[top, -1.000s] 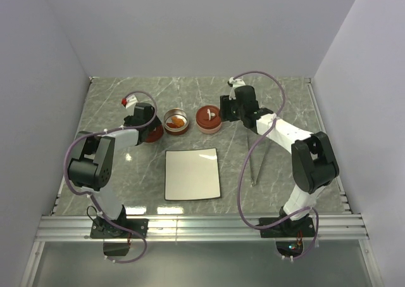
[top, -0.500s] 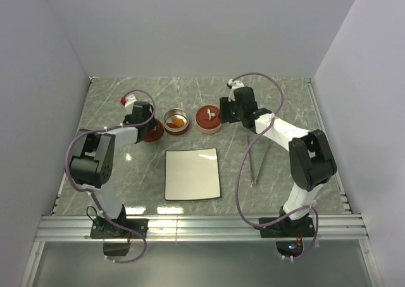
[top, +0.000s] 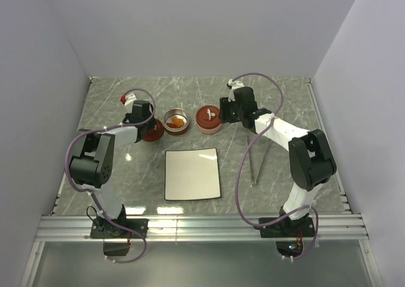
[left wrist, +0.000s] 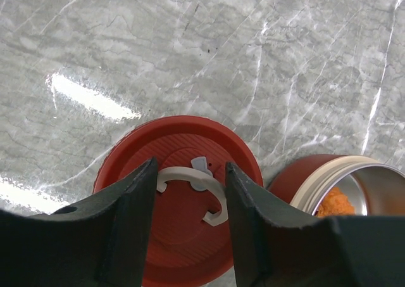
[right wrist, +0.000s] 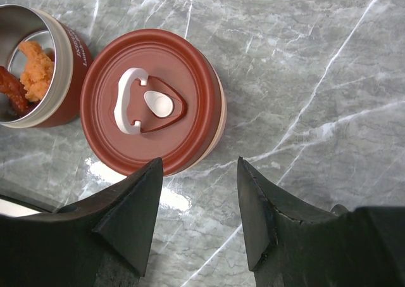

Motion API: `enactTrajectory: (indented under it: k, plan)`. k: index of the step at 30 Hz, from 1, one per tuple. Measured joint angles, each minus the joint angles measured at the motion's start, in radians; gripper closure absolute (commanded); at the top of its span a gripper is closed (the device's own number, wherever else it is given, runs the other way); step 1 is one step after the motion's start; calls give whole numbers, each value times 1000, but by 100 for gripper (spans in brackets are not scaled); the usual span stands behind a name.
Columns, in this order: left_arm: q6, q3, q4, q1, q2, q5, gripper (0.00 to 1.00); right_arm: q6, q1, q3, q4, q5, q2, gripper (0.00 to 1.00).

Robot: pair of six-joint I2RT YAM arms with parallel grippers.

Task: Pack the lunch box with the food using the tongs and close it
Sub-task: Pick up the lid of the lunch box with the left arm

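Note:
My left gripper (left wrist: 190, 166) stands over a loose round red lid (left wrist: 177, 198) on the table. Its fingers close on both sides of the lid's white ring handle (left wrist: 193, 182). Beside it is an open lunch box tin (top: 176, 123) with orange food (left wrist: 335, 204) and a dark red strip (right wrist: 12, 87) inside. A second tin (right wrist: 152, 100) wears its red lid. My right gripper (right wrist: 200, 163) hangs open just right of that tin, holding nothing. The tongs (top: 257, 163) lie on the table right of the plate.
A white square plate (top: 192, 173) lies bare at the table's middle front. The marble table (top: 285, 97) is walled on the left, back and right. A metal rail (top: 202, 223) runs along the near edge by the arm bases.
The left gripper's jaws have narrowed around the lid's white handle, and that arm has shifted slightly back. The right arm has hardly moved.

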Motion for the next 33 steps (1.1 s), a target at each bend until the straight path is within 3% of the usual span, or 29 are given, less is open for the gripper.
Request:
enactTrajectory:
  k: [2, 19, 22, 23, 28, 33]
  plan:
    - [0, 0, 1, 0, -2, 1, 100, 0, 0, 0, 0, 0, 0, 43]
    - [26, -24, 3, 2, -38, 5, 97, 0, -3, 0, -5, -6, 0, 43]
    - [27, -58, -3, -2, -83, -24, 87, 0, -3, 0, -5, -8, 0, 43]
    - [26, -69, -3, -5, -102, -37, 75, 0, -3, 0, -5, -8, 0, 43]
    - [34, -114, -8, -50, -233, -128, 38, 0, -3, 0, -5, -14, 0, 43]
    - [33, -118, -13, -104, -308, -176, 22, 0, -3, 0, -5, -21, 0, 43]
